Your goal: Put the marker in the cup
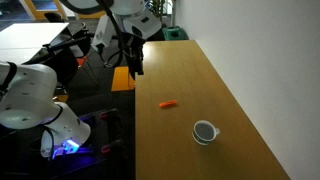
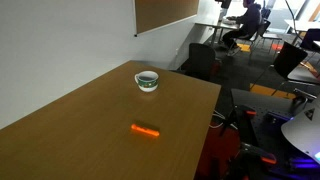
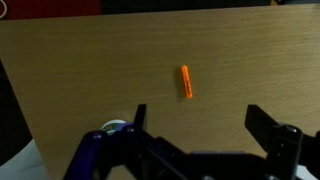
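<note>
The orange marker (image 1: pixel 169 103) lies flat on the wooden table (image 1: pixel 190 80), also seen in the other exterior view (image 2: pixel 146 129) and in the wrist view (image 3: pixel 185 82). The white cup (image 1: pixel 205 131) with a dark inside stands upright on the table, a short way from the marker; it shows in both exterior views (image 2: pixel 147 80). My gripper (image 1: pixel 135 66) hangs in the air above the table's edge, well away from the marker and the cup. In the wrist view its fingers (image 3: pixel 200 125) are spread wide and hold nothing, with the marker ahead of them.
The table's one long side runs along a white wall (image 2: pixel 60 40). Off the other side are black chairs (image 2: pixel 205 60), a white robot body (image 1: pixel 35 105) and cables on the floor. A wooden board (image 2: pixel 165 12) hangs on the wall.
</note>
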Controlling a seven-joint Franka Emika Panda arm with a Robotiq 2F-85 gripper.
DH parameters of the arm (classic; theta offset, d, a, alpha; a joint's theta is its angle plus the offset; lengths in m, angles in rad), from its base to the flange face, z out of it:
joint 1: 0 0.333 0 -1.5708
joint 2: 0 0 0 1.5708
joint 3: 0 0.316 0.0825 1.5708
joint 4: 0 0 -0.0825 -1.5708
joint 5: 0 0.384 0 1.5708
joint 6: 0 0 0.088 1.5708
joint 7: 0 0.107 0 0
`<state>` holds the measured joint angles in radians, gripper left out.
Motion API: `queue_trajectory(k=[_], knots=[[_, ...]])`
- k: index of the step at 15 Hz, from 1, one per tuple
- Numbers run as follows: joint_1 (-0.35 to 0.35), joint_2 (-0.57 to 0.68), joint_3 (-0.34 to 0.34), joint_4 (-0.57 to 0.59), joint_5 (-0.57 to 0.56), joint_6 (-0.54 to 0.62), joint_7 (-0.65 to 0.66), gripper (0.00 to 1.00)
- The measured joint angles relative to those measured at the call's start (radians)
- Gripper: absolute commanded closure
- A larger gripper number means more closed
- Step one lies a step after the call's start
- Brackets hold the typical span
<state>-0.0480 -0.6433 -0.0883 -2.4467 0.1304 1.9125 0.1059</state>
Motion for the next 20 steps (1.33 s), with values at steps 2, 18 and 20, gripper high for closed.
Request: queue_trajectory(k=[2,18,20], knots=[[0.000,0.000,0.000,0.000,0.000,0.000,0.000,0.00],[0.066,0.094,0.077,-0.060,-0.012,0.213,-0.164,0.00],[0.085,0.147,0.081,-0.071,-0.012,0.312,-0.166,0.00]])
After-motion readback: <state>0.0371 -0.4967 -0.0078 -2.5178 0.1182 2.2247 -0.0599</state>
